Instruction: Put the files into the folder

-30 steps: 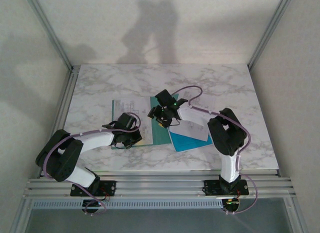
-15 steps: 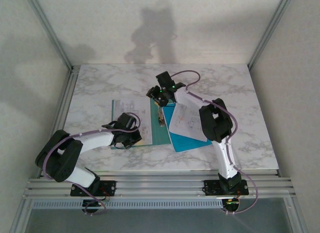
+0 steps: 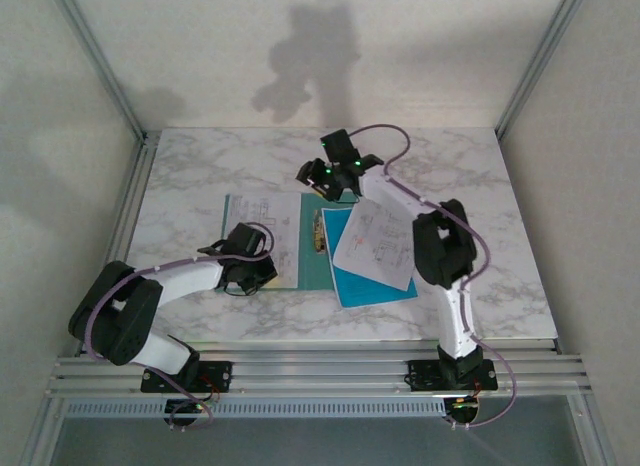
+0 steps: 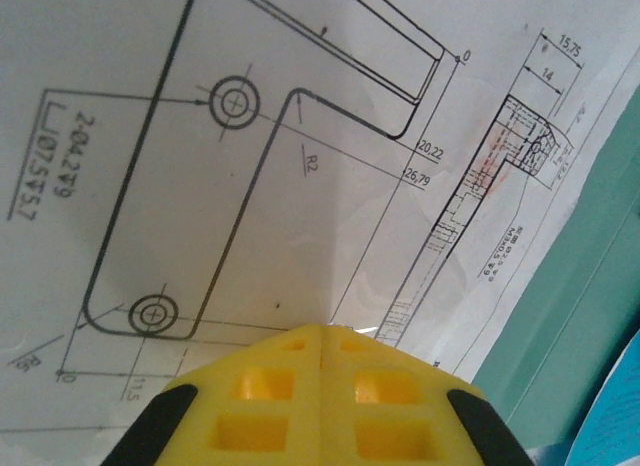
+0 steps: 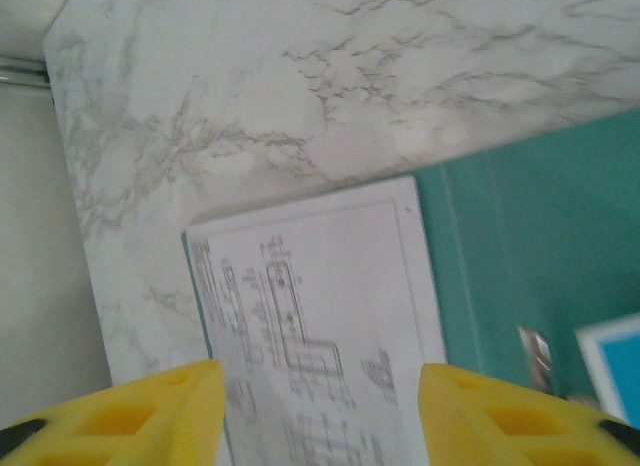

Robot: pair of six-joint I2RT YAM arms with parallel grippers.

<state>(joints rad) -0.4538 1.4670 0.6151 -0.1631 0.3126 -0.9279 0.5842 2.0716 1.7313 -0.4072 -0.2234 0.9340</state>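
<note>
The folder (image 3: 312, 258) lies open in the middle of the table, dark teal, with a white file sheet (image 3: 262, 221) on its left half. My left gripper (image 3: 258, 274) is shut, its yellow tips (image 4: 325, 331) pressed down on that printed drawing (image 4: 300, 136); teal folder (image 4: 580, 316) shows at the right. A second white sheet (image 3: 375, 248) lies over the cyan-blue sheet (image 3: 372, 288) to the right. My right gripper (image 3: 318, 184) hangs open above the folder's far edge, nothing between its fingers (image 5: 160, 411); below it are the white sheet (image 5: 310, 326) and the folder (image 5: 530, 236).
A metal clip (image 3: 318, 231) runs along the folder's spine, also seen as the clip (image 5: 535, 351) in the right wrist view. Bare marble table (image 3: 250, 161) stretches behind the papers. Aluminium frame posts (image 3: 120, 96) and white walls enclose the table.
My right gripper has moved from over the folder's middle toward the far side of the table, jaws a little narrower. The right-hand white sheet now lies uncovered. The left gripper has barely moved.
</note>
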